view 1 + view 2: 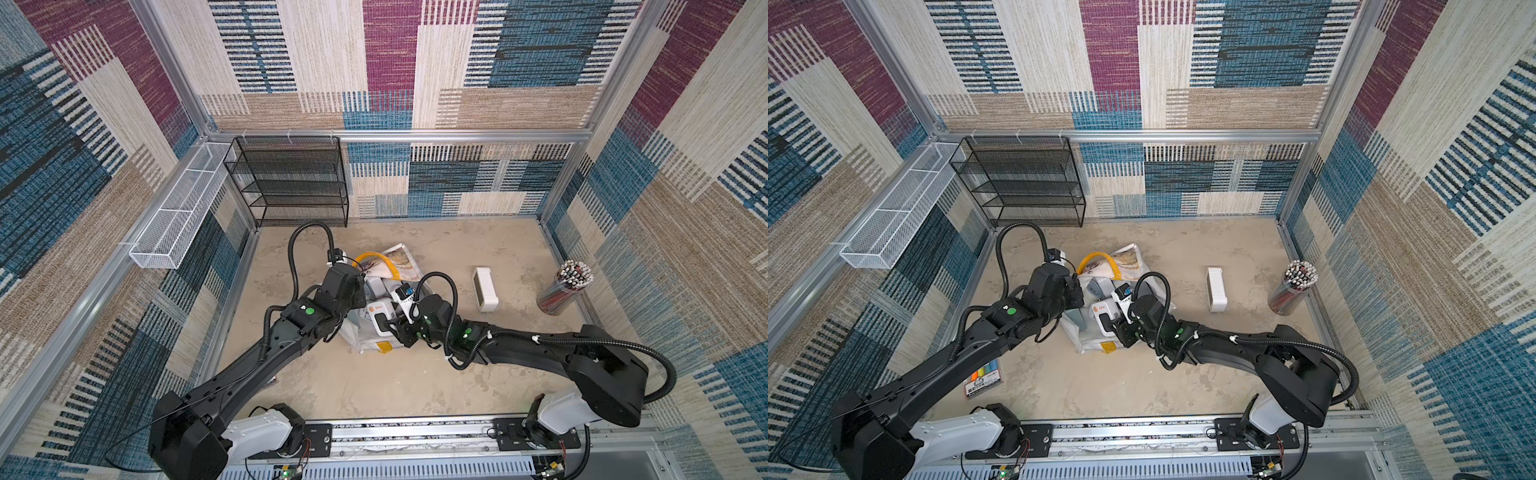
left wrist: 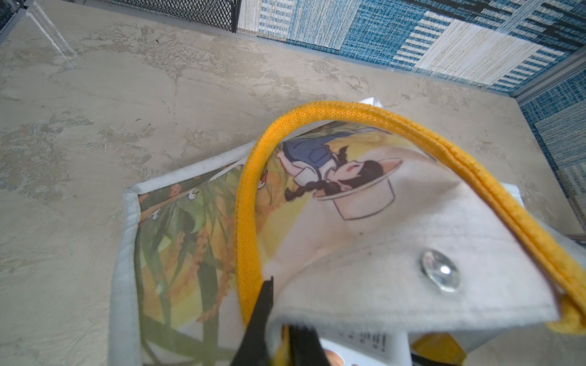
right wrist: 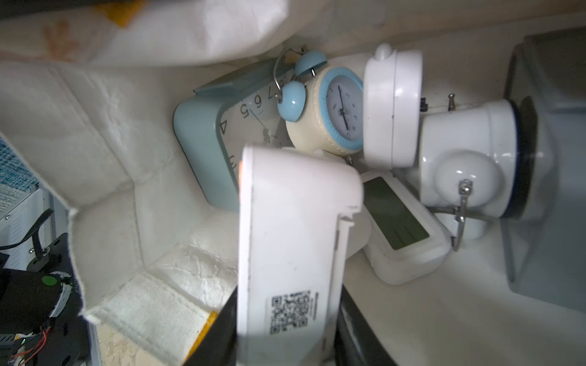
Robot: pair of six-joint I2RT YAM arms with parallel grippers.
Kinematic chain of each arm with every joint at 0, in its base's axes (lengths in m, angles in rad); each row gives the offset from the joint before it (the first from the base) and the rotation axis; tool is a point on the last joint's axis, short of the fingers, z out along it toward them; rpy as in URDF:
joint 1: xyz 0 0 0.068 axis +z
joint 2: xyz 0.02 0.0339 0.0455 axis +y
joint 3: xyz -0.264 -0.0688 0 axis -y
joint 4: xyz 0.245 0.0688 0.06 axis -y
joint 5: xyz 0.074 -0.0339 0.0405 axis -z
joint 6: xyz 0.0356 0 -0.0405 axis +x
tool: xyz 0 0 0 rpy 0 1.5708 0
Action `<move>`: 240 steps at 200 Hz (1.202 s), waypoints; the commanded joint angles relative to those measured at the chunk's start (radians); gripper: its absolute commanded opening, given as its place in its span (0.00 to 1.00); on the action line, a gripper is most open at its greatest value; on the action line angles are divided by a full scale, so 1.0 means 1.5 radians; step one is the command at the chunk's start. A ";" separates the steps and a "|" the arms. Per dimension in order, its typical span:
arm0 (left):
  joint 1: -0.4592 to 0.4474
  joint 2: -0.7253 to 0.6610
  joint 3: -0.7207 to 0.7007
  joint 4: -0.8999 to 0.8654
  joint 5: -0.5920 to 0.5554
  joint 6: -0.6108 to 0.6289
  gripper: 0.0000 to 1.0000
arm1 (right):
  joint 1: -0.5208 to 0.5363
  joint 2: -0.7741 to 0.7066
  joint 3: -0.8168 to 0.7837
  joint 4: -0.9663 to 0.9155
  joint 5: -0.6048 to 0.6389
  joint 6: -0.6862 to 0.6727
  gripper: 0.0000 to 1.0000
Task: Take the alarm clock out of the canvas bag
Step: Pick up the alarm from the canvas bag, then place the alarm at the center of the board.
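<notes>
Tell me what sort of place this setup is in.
Probably a robot test cell rather than a home: an aluminium frame boxes in the tabletop, the wall panels are carpet-patterned, and the left arm and right arm are mounted on a rail at the near edge.

In both top views the arms cover part of the canvas bag (image 1: 403, 259); its opening and contents can only partly be made out there. Left gripper (image 2: 280, 336): in the wrist view only the dark jaw tips show, cut off at the btm edge w/ the bag rim pinched between them. Right gripper (image 3: 285, 343): jaws mostly behind the white clock (image 3: 291, 221), whose lower end runs off-frame; QR label text too small to read. Blue square clock (image 3: 203, 139) approx. half hidden by a twin-bell clock (image 3: 341, 109). Small digital clock (image 3: 399, 218): one end covered by the white clock. Grey shape (image 3: 564, 190) at pic edge: blurred, can't tell what. Marker pack (image 1: 984, 374) partly under the left arm.
</notes>
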 commanded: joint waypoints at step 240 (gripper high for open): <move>0.001 -0.007 -0.005 -0.032 -0.032 -0.009 0.00 | -0.088 -0.374 -0.254 0.060 0.096 0.028 0.33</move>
